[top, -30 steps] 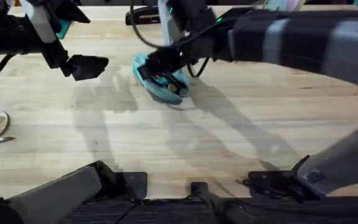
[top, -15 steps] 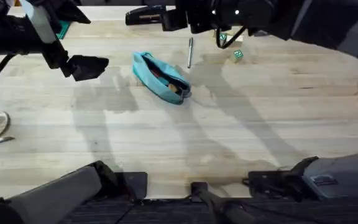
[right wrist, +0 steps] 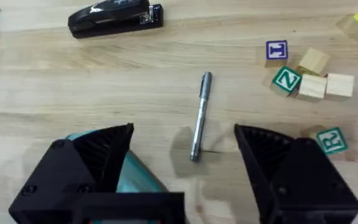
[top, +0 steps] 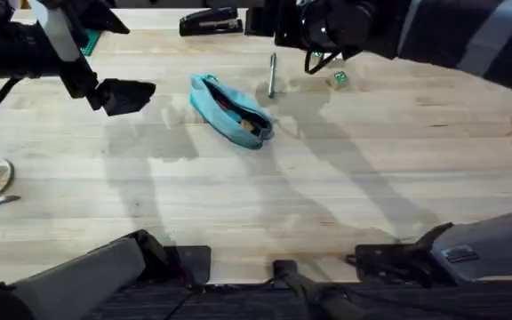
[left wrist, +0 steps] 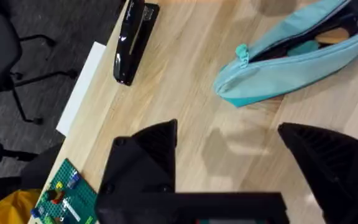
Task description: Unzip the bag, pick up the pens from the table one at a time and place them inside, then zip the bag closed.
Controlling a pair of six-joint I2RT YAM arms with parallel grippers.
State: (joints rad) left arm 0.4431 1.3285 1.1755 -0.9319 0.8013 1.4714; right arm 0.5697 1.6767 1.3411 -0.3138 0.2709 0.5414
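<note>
- The worktop (top: 238, 196) is pale wooden plank, running across the whole overhead frame; past its far edge, in my left wrist view, I see dark floor and the legs of a chair (left wrist: 5, 56).
- A black stapler (top: 210, 21) lies at the top centre of the overhead frame, and a few lettered wooden blocks (right wrist: 309, 74) sit in the upper right of my right wrist view.
- The bag (top: 230, 110) lies slantwise, upper centre of the overhead frame, its zipper gaping so that things inside show.
- The pen (top: 273, 75) lies on the bare wood just right of the bag, apart from it, pointing up and down the frame.
- My right hand (right wrist: 185, 162) hangs over the pen with its fingers spread wide and holding nothing; the pen's lower end lies in the gap between them in the wrist view.
- My left hand (top: 124, 95) hovers at the upper left, well left of the bag, fingers also wide apart and empty.
</note>
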